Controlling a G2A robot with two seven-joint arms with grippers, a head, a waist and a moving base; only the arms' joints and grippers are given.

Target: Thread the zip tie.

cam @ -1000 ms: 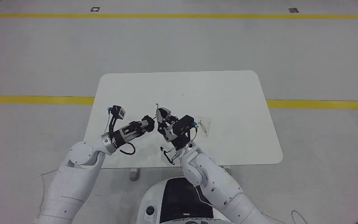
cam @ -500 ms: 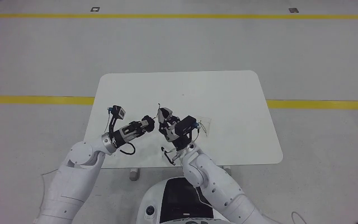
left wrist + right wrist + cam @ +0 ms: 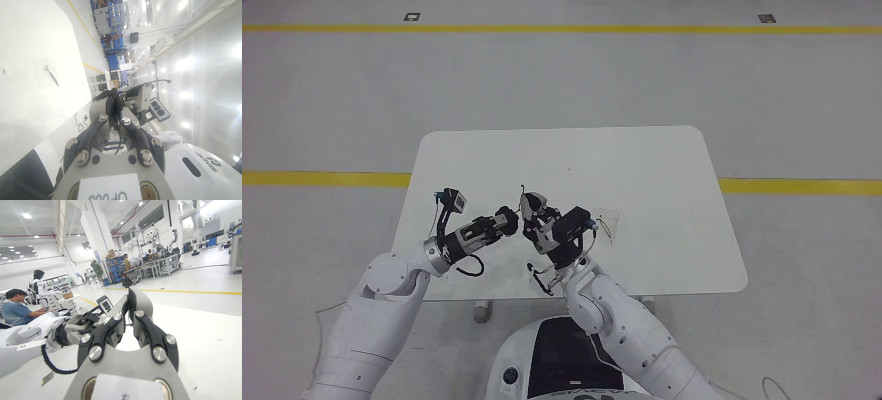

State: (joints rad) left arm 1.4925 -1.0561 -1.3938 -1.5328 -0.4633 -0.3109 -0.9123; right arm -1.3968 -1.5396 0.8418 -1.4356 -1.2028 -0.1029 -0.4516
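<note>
Above the worktop, left of centre, the right gripper (image 3: 129, 295) clamps the zip tie (image 3: 160, 80); the left gripper (image 3: 113, 96), pinched shut, hovers there too; threading looks unstarted, next needing tip-to-head alignment.

a white label (image 3: 107, 186) with dark print, cut off at the edge, sits on the plate behind the fingers (image 3: 98, 108) of the left gripper (image 3: 113, 96). a dark wordmark (image 3: 208, 162) marks a white body shell beside them. behind the fingers (image 3: 140, 300) of the right gripper (image 3: 129, 294), another white label (image 3: 124, 387) bears a half-cut character.
</note>
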